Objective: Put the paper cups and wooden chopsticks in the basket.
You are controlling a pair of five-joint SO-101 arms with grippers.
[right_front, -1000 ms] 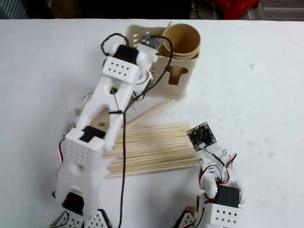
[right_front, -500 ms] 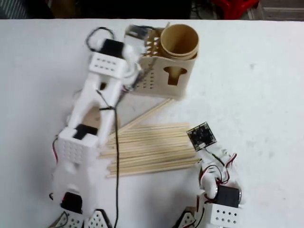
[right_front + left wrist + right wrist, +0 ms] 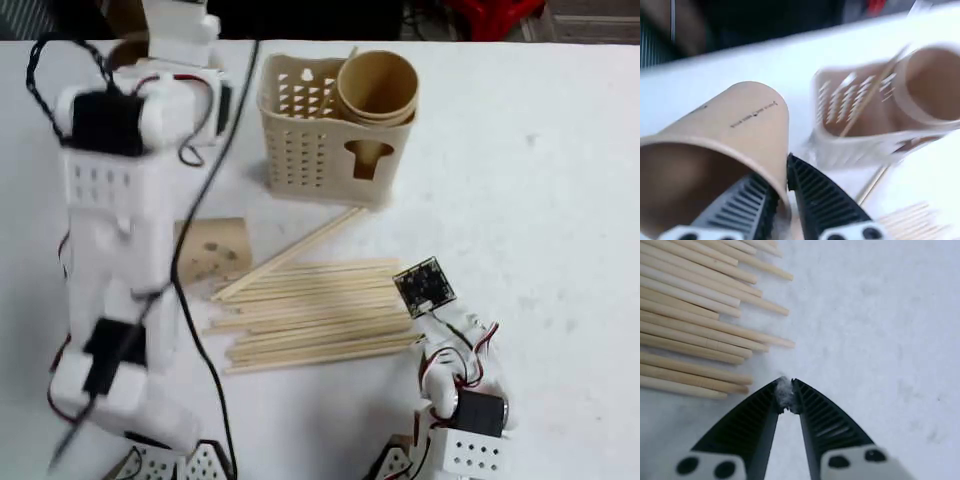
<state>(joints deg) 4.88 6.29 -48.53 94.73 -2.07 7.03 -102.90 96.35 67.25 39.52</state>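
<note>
where the table [image 3: 560, 200] begins at the left, we list the left arm [image 3: 110, 230], standing tall over the near-left part. its left gripper [image 3: 782, 175] is clenched on a cup [image 3: 735, 130]: one finger inside the mouth, the other outside, the paper wall pinched between them. the cup is held left of the basket and apart from it. next, a flat brown piece [image 3: 212, 250] lies on the table beside the arm; we cannot tell what it is. next, chopsticks [image 3: 320, 315]: a loose pile lying side by side on the table in front of the basket, with one stick [image 3: 295, 252] at a slant between pile and basket. next, the basket [image 3: 305, 150]: pale, perforated, upright at the far middle of the table. in its right end we find stacked cups [image 3: 380, 85], mouths up; a single chopstick [image 3: 867, 100] leans inside the basket. last, the right arm [image 3: 462, 410], low at the near edge, right of the pile. its right gripper [image 3: 786, 392] is closed, tips pressed together over bare table, just beside the ends of the pile.
</note>
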